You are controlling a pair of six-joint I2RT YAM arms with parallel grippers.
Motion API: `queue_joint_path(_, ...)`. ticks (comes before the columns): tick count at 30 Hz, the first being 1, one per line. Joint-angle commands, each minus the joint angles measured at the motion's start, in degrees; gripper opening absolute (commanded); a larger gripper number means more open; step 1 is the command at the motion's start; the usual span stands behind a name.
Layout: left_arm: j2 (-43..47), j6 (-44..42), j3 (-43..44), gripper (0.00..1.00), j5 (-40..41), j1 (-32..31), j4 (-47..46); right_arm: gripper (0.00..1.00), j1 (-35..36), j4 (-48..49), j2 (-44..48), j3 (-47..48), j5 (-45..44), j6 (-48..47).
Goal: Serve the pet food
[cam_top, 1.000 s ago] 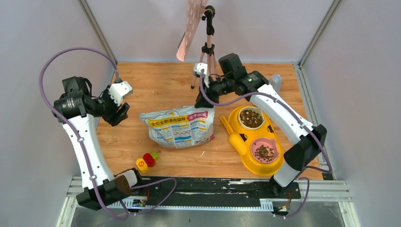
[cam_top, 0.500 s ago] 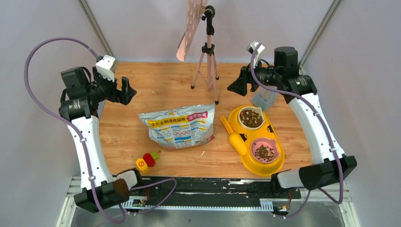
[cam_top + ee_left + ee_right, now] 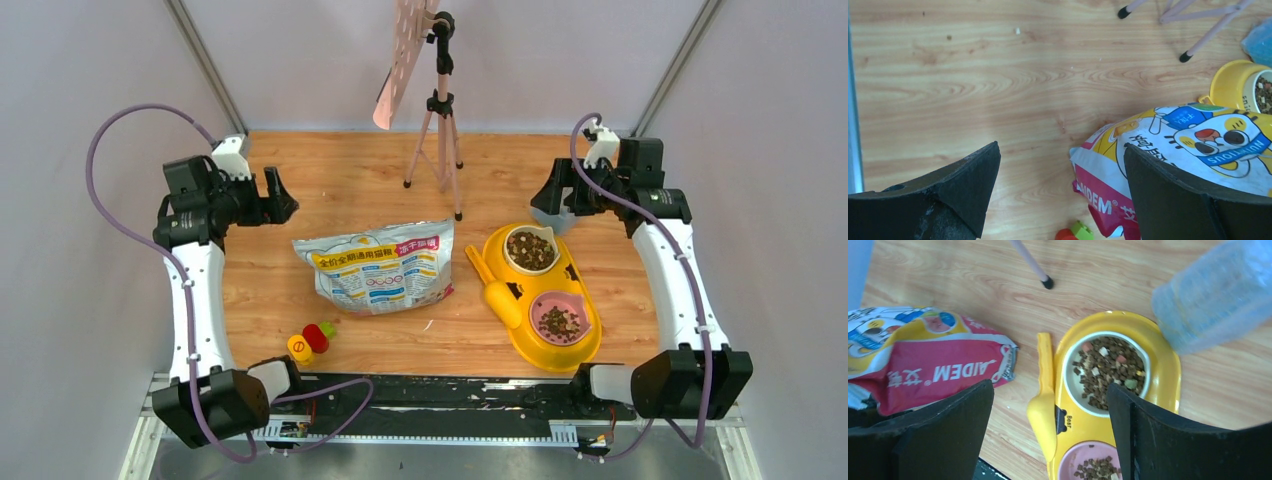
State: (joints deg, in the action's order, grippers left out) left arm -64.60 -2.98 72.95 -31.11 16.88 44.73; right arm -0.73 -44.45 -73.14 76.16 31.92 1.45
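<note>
The pet food, brown kibble, fills a white bowl [image 3: 530,248] [image 3: 1108,370] and partly fills a pink bowl [image 3: 558,321] [image 3: 1093,471], both set in a yellow feeder tray [image 3: 520,345] [image 3: 1168,370]. A yellow scoop [image 3: 497,292] [image 3: 1045,410] leans on the tray's left side. The printed food bag [image 3: 380,268] [image 3: 1198,140] [image 3: 933,365] stands upright mid-table. My left gripper [image 3: 270,195] [image 3: 1061,146] hangs open above the bare wood left of the bag. Raised at the far right, above the tray, my right gripper [image 3: 555,190] [image 3: 1050,385] is open and holds nothing.
A pink tripod [image 3: 440,110] with a perforated panel stands at the back centre. A clear plastic bottle [image 3: 1218,295] is beside the tray's far end. Small red, yellow and green toy pieces [image 3: 310,340] [image 3: 1075,232] lie near the front edge. Grey walls enclose the table.
The right gripper has left the bag's upper right corner, swung up to the far right and opened. The left gripper sank slightly toward the back right and opened wide.
</note>
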Motion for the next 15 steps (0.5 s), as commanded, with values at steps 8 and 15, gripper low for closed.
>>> queue_joint_path(8, -2.4, 5.3, 10.5, 1.0, 5.2, -0.2, 1.4, 0.93, -0.9, -5.3, -3.6, 19.4, -32.6, 7.0)
queue_joint_path(15, -1.3, 3.1, 17.6, 1.0, 7.7, -0.2, -1.1, 0.95, -1.0, -4.2, -5.6, 27.8, -39.6, 7.0)
